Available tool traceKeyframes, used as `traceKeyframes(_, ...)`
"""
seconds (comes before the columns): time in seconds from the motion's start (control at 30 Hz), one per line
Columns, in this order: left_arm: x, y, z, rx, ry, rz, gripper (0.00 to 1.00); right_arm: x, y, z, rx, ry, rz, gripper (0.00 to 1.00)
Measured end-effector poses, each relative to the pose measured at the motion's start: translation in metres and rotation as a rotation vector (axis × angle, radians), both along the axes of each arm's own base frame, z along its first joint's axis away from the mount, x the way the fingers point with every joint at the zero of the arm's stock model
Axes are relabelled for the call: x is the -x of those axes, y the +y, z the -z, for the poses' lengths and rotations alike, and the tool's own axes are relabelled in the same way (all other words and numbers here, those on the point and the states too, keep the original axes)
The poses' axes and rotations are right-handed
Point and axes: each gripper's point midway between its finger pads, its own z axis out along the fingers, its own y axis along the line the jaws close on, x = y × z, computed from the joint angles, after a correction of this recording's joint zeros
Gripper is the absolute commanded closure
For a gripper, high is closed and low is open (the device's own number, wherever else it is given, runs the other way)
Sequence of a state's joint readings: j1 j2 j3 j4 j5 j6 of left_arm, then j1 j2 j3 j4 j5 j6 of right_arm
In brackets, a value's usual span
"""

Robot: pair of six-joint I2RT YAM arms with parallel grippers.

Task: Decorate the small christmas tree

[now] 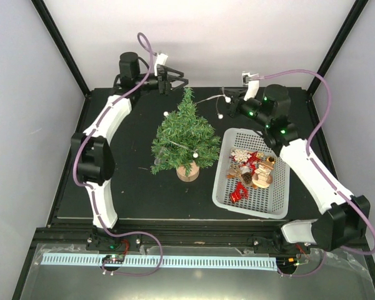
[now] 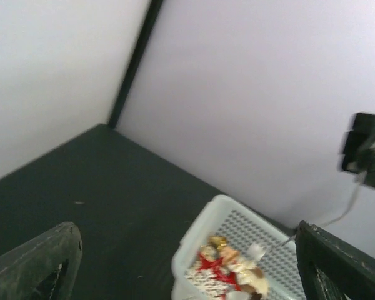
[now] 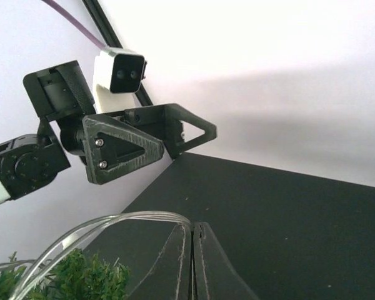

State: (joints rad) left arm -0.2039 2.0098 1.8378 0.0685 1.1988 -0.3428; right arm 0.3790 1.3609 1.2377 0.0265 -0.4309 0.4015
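Observation:
The small christmas tree (image 1: 186, 134) stands upright on its wooden disc mid-table. A clear light string (image 1: 207, 99) with white bulbs drapes over it. My right gripper (image 1: 230, 104) hangs behind and to the right of the treetop. In the right wrist view this gripper (image 3: 192, 229) is shut on the light string (image 3: 106, 226), which arcs left toward the tree (image 3: 75, 280). My left gripper (image 1: 170, 80) hovers behind the treetop, open and empty. Its wide-apart fingers (image 2: 44, 259) frame the basket in the left wrist view.
A white perforated basket (image 1: 220, 182) right of the tree holds red, gold and white ornaments (image 1: 251, 167), also seen in the left wrist view as ornaments (image 2: 228, 270) inside the basket (image 2: 195, 239). White walls and black frame posts close in the back.

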Motion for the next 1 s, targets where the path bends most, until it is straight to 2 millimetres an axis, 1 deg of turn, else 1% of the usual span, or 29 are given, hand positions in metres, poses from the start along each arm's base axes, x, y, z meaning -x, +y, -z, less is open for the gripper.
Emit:
traceKeyframes(0.1,-0.011,0.022,0.001,-0.046,-0.02,-0.107,0.01,0.009,-0.01,-0.01,0.024,-0.025,0.035,0.99)
traceKeyframes(0.17,-0.012,0.035,-0.006,-0.08,-0.052,-0.17,0.01,0.014,-0.016,-0.013,0.045,-0.031,0.054,0.99)
traceKeyframes(0.23,-0.006,0.051,-0.015,-0.123,-0.103,-0.239,0.01,0.018,-0.02,-0.014,0.069,-0.033,0.066,0.99)
traceKeyframes(0.3,0.009,0.062,-0.026,-0.165,-0.168,-0.297,0.01,0.021,-0.022,-0.013,0.092,-0.021,0.07,0.99)
traceKeyframes(0.4,0.038,0.07,-0.046,-0.21,-0.26,-0.345,0.01,0.026,-0.026,-0.01,0.119,0.001,0.075,0.99)
traceKeyframes(0.5,0.067,0.08,-0.067,-0.247,-0.356,-0.396,0.01,0.035,-0.03,-0.006,0.138,0.031,0.074,0.99)
traceKeyframes(0.57,0.084,0.086,-0.076,-0.268,-0.405,-0.429,0.01,0.043,-0.033,-0.006,0.146,0.045,0.074,0.99)
traceKeyframes(0.63,0.1,0.092,-0.081,-0.289,-0.435,-0.456,0.01,0.051,-0.036,-0.01,0.151,0.052,0.072,0.99)
traceKeyframes(0.77,0.127,0.099,-0.087,-0.313,-0.463,-0.472,0.01,0.068,-0.041,-0.021,0.148,0.047,0.067,0.99)
traceKeyframes(0.83,0.139,0.101,-0.09,-0.321,-0.472,-0.472,0.01,0.078,-0.043,-0.023,0.148,0.05,0.062,0.99)
traceKeyframes(0.93,0.157,0.103,-0.097,-0.328,-0.488,-0.47,0.01,0.089,-0.046,-0.025,0.141,0.049,0.056,0.99)
traceKeyframes(1.0,0.169,0.105,-0.1,-0.332,-0.498,-0.469,0.01,0.096,-0.048,-0.021,0.138,0.056,0.048,0.99)
